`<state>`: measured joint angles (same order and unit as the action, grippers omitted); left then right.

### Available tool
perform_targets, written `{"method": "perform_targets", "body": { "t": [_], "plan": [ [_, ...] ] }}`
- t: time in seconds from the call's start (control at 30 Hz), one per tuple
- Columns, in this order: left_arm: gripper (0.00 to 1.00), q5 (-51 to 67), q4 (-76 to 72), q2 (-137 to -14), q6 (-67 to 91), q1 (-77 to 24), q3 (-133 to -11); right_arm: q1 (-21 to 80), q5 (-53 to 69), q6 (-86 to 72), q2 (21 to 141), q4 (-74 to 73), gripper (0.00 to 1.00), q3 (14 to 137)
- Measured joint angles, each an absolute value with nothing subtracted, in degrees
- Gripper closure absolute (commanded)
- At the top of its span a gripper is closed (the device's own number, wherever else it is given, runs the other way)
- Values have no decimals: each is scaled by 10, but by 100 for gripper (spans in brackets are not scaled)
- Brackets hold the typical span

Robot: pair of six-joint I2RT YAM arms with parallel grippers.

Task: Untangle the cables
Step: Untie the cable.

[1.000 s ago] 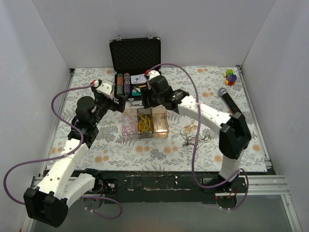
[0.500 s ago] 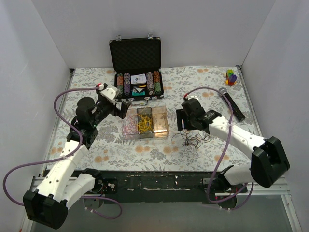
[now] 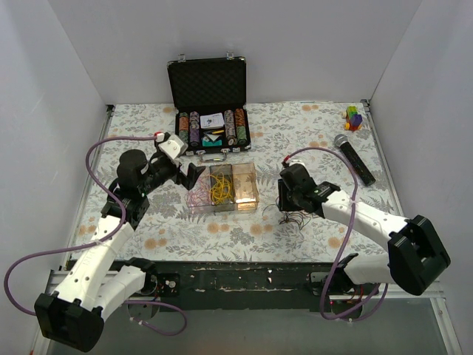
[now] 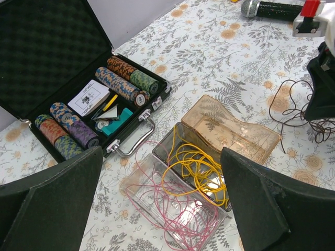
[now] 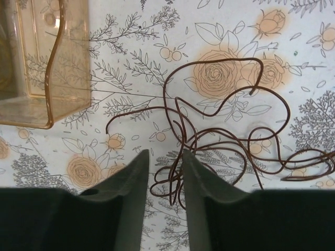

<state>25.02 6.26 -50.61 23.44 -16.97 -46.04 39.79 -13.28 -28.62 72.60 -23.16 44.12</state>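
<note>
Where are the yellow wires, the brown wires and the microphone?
Yellow wires [image 4: 199,166]: left wrist view, middle of tangle.
Brown wires [image 3: 298,217]: top view, middle of clump.
Microphone [image 3: 357,163]: top view, its handle.

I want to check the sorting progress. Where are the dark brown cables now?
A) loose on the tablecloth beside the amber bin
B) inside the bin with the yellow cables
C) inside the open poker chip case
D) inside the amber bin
A: the dark brown cables lie loose on the flowered tablecloth, outside the amber bin, with the right gripper just over them.
</note>
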Motion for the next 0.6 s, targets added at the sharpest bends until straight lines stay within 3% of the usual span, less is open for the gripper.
{"method": "perform_targets", "body": {
  "t": [0.23,0.33,0.6],
  "plan": [
    [5,260,69,-494,232,-170,-460,398,-126,-285,762,-195,76,431],
    [5,265,69,-491,233,-170,-460,398,-126,-283,767,-190,98,431],
    [7,282,69,-488,238,-170,-460,399,-128,-269,750,-202,99,450]
  ]
}}
